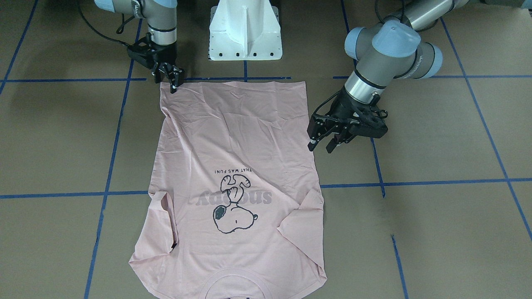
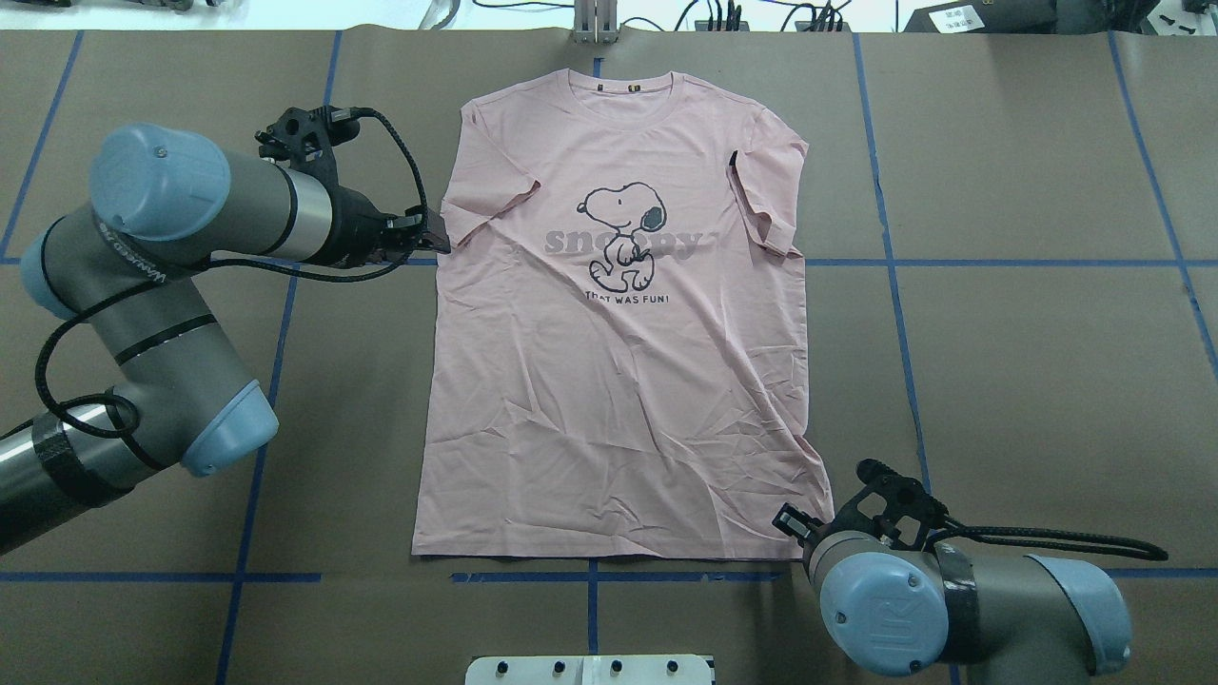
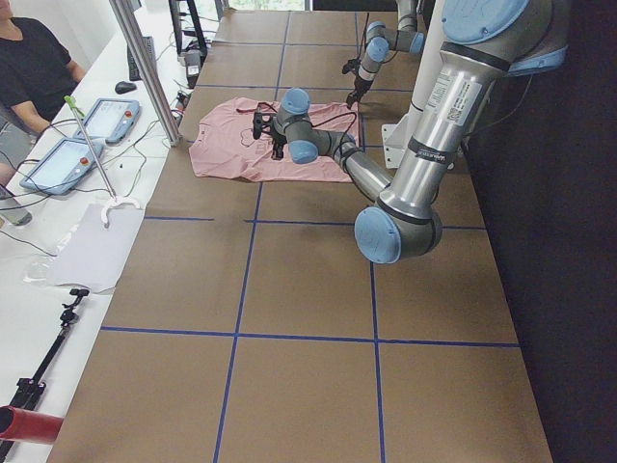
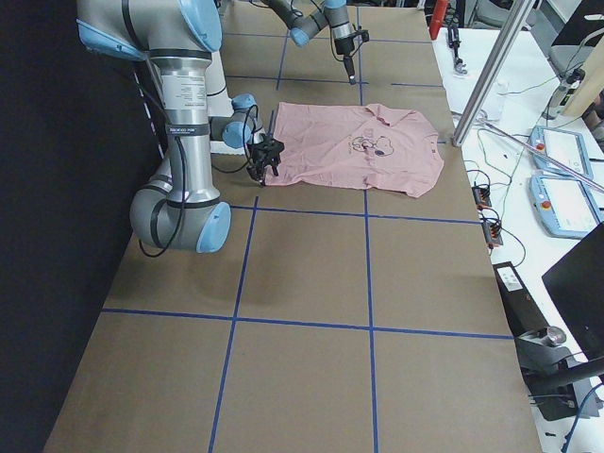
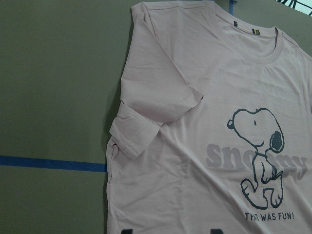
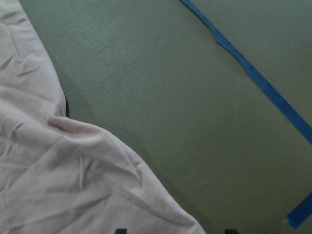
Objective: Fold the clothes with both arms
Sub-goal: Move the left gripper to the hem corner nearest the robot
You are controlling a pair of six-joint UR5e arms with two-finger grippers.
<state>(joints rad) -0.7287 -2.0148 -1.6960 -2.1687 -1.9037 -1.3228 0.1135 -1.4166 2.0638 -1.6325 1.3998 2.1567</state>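
Note:
The pale pink T-shirt (image 1: 237, 137) (image 2: 618, 381) lies flat with the Snoopy print up and the collar away from the robot. Both sleeves are folded partly onto the body. My left gripper (image 1: 321, 147) is open and empty. It hovers beside the shirt's left sleeve (image 2: 440, 238), and its wrist view looks down on that sleeve (image 5: 141, 131). My right gripper (image 1: 172, 85) is open over the near hem corner. Its wrist view shows that corner (image 6: 58, 185) between the spread fingertips. In the overhead view this gripper's black fingers show by the corner.
The white pedestal base (image 1: 245, 33) stands at the table's near edge behind the hem. Blue tape lines (image 2: 894, 264) cross the brown table top. An operators' desk with tablets (image 3: 87, 125) and a metal pole (image 3: 145, 68) lie beyond the collar side.

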